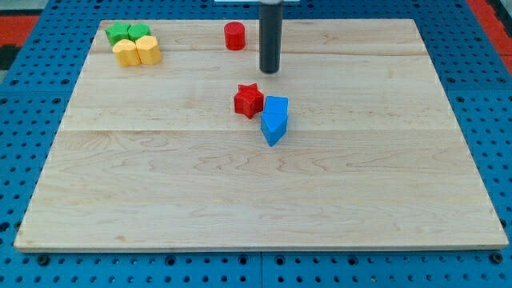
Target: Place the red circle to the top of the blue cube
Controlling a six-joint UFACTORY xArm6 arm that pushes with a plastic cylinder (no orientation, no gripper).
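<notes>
The red circle [234, 36], a short red cylinder, stands near the top edge of the wooden board [160, 184], a little left of centre. The blue cube [277, 105] sits near the board's middle, touching a second blue block [273, 128] just below it. A red star [249, 100] touches the blue cube's left side. My tip [270, 70] is to the right of and below the red circle, apart from it, and above the red star and the blue cube.
At the top left corner are two green blocks [128, 33] with two yellow blocks [138, 52] right below them, all bunched together. The board lies on a blue pegboard surface [32, 96].
</notes>
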